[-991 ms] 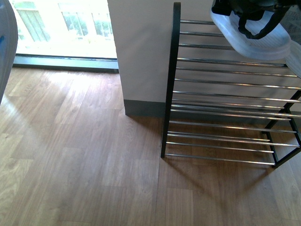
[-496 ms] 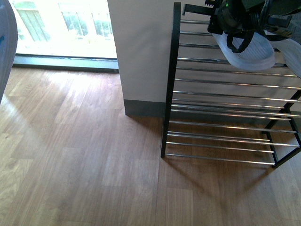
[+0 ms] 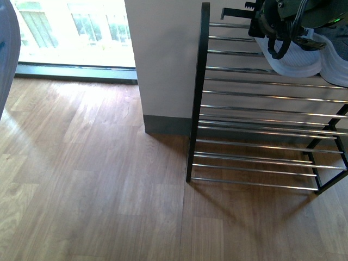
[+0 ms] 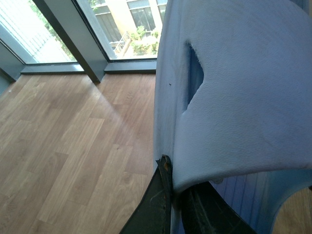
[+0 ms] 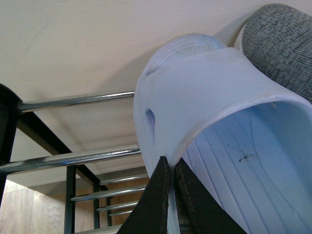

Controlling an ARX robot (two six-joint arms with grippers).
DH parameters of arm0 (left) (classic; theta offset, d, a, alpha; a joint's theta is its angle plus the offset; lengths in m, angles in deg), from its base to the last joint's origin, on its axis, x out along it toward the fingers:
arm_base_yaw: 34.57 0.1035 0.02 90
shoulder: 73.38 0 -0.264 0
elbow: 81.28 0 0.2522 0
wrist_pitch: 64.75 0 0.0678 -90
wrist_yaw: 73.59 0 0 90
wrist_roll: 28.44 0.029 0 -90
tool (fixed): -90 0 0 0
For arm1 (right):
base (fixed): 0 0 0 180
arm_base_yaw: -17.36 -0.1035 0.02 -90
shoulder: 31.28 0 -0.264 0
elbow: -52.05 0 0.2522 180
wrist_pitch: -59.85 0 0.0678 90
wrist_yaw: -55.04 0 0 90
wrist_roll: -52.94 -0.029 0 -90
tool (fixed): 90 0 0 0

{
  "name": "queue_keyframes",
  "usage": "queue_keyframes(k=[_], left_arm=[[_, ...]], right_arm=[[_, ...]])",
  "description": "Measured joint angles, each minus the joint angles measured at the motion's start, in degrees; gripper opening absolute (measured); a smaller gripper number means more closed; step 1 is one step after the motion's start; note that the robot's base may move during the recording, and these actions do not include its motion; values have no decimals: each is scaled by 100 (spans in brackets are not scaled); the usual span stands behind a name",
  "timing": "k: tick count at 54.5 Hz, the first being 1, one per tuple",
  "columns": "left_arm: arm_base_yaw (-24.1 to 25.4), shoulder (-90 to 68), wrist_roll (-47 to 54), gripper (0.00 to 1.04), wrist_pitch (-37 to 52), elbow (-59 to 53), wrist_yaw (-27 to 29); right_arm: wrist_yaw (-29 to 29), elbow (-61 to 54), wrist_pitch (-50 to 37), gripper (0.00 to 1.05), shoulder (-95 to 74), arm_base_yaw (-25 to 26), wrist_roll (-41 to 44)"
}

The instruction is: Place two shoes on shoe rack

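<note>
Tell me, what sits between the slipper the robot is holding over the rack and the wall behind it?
Nothing but chrome rods of the shoe rack; the right wrist view shows the pale blue sandal near the bare wall, with a grey sneaker beside it.

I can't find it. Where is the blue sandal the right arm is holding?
The blue sandal is over the shoe rack's top rods, far right in the front view, beside a grey sneaker.

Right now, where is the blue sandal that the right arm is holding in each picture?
Front view: blue sandal at top right, on the shoe rack.
Left wrist view: not in it; that is another sandal.
Right wrist view: fills the middle.
Shared landmark: the rack's chrome rods.
</note>
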Motion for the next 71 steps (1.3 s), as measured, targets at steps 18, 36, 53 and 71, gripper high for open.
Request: queue_keyframes(k=[18, 36, 53, 71], left_arm=[[0, 0, 2, 2, 0, 0, 0], [0, 0, 0, 2, 0, 0, 0], [0, 0, 2, 2, 0, 0, 0], [0, 0, 2, 2, 0, 0, 0]], right_arm=[[243, -358, -114, 51, 201, 44, 105], [994, -1569, -321, 97, 1539, -66, -94], [2249, -3112, -769, 96, 3351, 90, -219], [3998, -5576, -1023, 96, 6610, 1110, 153]])
